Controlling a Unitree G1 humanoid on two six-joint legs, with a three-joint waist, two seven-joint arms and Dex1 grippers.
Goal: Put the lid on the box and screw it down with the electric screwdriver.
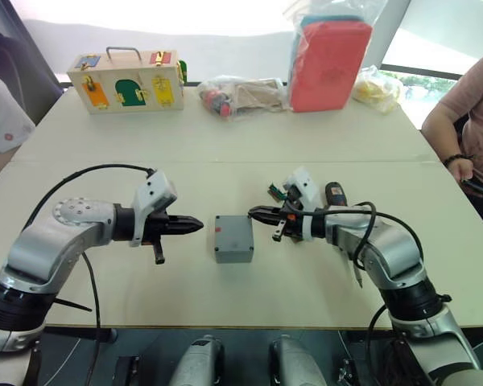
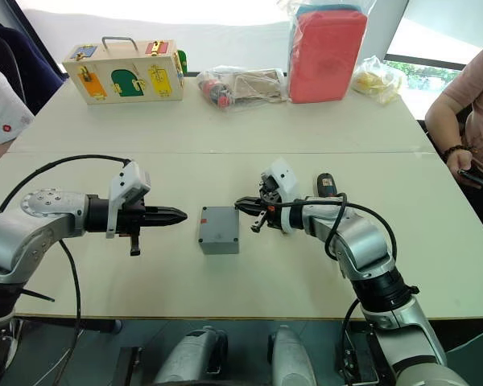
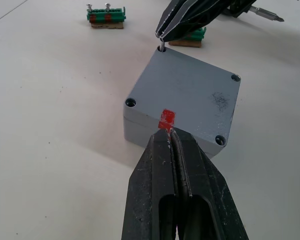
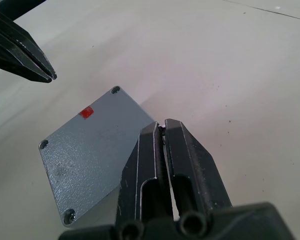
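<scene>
Where the head views give only a grey block on the desk (image 1: 105,297) between the grippers, a small screw (image 3: 162,48) pinched in the right gripper (image 3: 162,36) fingers over a corner hole is resolved in the left wrist view. Lid (image 3: 185,100) seated on box (image 3: 140,131); red mark on top. Left gripper (image 3: 176,150) fingers closed, empty. Electric screwdriver (image 1: 335,195) lies behind the right arm.

Right gripper (image 4: 163,126) fingers pressed together, tips over one corner of the lid (image 4: 90,155), pinching a small screw. Lid sits flat on the box, red mark near one edge, three corner holes visible. Left gripper (image 4: 49,76) tip, closed, hovers off the opposite side over the table (image 4: 230,65).
</scene>
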